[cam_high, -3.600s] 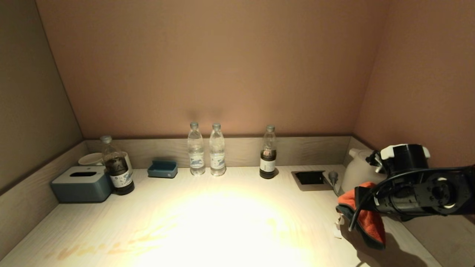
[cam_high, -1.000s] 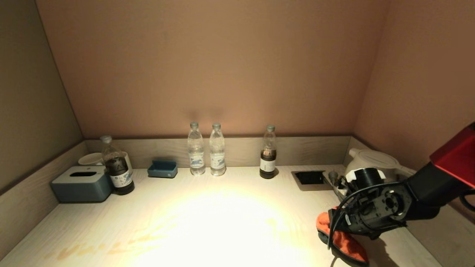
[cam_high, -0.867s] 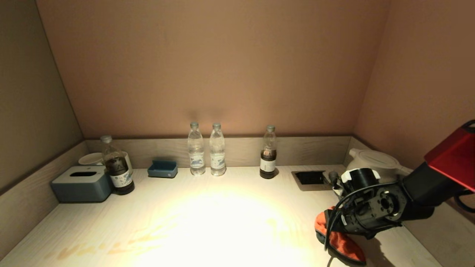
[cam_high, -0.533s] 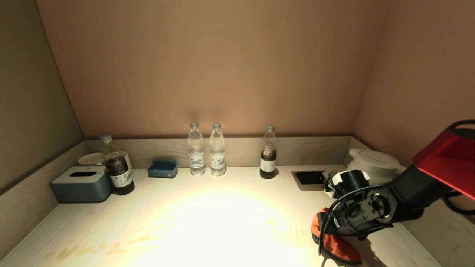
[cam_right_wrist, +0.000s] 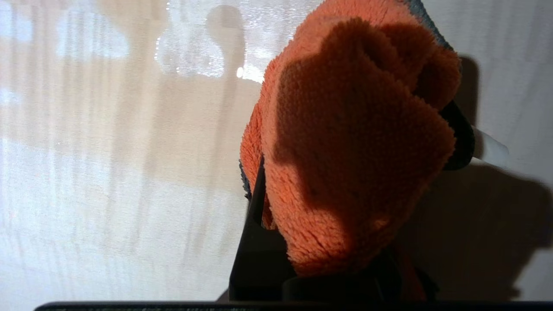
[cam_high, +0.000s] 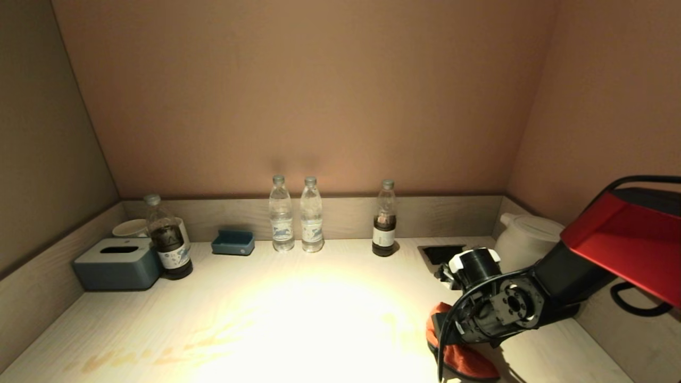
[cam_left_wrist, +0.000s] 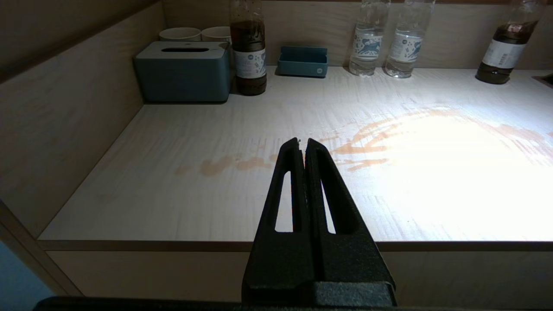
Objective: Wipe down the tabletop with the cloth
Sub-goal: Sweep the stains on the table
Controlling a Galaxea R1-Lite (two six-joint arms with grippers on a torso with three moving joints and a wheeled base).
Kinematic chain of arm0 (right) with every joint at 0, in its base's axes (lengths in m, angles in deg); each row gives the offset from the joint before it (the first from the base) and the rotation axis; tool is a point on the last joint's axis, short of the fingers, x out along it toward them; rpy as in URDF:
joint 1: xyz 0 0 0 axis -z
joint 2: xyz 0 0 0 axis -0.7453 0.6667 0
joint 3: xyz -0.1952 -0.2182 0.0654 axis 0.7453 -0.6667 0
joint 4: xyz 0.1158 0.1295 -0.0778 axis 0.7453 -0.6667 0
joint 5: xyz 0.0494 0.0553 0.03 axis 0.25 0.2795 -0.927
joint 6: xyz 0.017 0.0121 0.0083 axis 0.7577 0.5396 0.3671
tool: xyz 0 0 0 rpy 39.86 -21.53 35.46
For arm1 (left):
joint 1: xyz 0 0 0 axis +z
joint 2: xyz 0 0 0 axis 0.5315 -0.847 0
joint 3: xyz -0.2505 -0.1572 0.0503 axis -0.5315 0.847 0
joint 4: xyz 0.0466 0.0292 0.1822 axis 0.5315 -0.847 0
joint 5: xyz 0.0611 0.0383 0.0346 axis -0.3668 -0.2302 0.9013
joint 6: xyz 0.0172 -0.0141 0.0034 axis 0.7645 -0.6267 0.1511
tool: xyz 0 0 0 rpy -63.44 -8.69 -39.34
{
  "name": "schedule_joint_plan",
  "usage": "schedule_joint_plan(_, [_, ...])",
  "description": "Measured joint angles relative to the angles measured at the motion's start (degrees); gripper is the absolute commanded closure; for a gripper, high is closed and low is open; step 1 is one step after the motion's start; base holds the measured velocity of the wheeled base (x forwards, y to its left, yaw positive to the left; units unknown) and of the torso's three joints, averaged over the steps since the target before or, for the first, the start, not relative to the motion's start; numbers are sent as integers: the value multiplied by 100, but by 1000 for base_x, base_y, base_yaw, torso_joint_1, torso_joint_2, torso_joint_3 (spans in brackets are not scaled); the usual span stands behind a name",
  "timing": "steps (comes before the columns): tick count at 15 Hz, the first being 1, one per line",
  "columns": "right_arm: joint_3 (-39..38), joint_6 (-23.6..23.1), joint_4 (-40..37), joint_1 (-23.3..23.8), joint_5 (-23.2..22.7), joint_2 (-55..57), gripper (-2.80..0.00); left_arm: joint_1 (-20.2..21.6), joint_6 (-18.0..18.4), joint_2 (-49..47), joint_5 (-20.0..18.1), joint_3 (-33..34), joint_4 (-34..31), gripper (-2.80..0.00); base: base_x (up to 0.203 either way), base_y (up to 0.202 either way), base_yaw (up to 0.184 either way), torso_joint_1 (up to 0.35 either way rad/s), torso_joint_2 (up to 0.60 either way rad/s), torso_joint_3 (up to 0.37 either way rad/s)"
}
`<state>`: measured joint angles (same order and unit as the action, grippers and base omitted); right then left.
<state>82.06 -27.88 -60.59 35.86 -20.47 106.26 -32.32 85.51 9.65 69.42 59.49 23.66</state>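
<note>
Right gripper (cam_high: 444, 340), clamped on the cloth (cam_high: 460, 359), has slid left along the tabletop's (cam_high: 298, 314) near edge; wiping has begun.

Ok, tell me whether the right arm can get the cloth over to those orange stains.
Probably yes. The right gripper is shut on the cloth, low at the tabletop, and the cloth is already at the edge of an orange stain. The farthest smears might stretch its reach.

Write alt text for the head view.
The right gripper holds an orange cloth low over the pale tabletop near its right front corner. Bottles, a blue tissue box and a white kettle line the back edge.
</note>
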Motion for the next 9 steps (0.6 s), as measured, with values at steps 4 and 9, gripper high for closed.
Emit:
schedule_joint_plan(4, [243, -33, -24, -328, -1, 139, 0, 5, 0, 0, -2, 0, 0, 0, 0, 0, 0, 0, 0, 0])
schedule_joint_plan(9, [500, -63, -69, -722, 5, 238, 0, 2, 0, 0, -2, 0, 0, 0, 0, 0, 0, 0, 0, 0])
